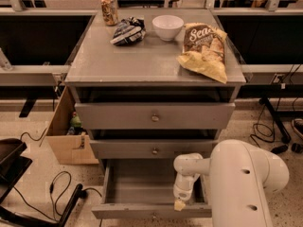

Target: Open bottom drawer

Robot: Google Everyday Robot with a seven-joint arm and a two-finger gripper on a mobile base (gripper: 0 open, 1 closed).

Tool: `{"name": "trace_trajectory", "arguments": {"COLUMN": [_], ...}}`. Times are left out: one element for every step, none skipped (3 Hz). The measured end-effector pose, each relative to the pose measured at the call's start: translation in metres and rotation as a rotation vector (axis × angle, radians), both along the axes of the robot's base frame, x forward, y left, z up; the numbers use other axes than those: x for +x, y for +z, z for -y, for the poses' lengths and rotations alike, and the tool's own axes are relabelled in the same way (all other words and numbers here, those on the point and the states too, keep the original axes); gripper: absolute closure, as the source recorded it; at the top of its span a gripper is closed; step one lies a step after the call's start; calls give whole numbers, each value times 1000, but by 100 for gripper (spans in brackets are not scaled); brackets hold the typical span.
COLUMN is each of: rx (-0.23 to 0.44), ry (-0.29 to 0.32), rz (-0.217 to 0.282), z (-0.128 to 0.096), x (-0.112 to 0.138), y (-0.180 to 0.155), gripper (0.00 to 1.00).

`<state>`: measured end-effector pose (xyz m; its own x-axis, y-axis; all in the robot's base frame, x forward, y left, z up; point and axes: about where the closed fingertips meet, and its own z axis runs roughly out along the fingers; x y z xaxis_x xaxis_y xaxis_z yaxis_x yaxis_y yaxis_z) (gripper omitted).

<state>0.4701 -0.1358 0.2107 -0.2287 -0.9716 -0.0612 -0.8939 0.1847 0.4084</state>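
Desk [142, 63], grey, one. On top, four items: one can [110, 9], one dark bag [128, 30], one white bowl [167, 26], one chip bag [204, 51].

Drawers, three, one knob each: top drawer [118, 116], middle drawer [123, 149], bottom drawer [142, 186]. The bottom drawer sits lowest, pulled well out, grey inside showing.

Claw [179, 205], one, pointing down over the bottom drawer's front right; its state cannot be told.

Cardboard box [66, 148], one, on the floor left of the desk.
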Motion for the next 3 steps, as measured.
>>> {"name": "trace_trajectory", "arguments": {"rx": [1, 1, 1], "ry": [-6, -6, -6], "rz": [-6, -6, -6], "z": [-2, -3, -3], "x": [2, 3, 3], "y": [3, 3, 3], "gripper": [100, 100, 82]}}
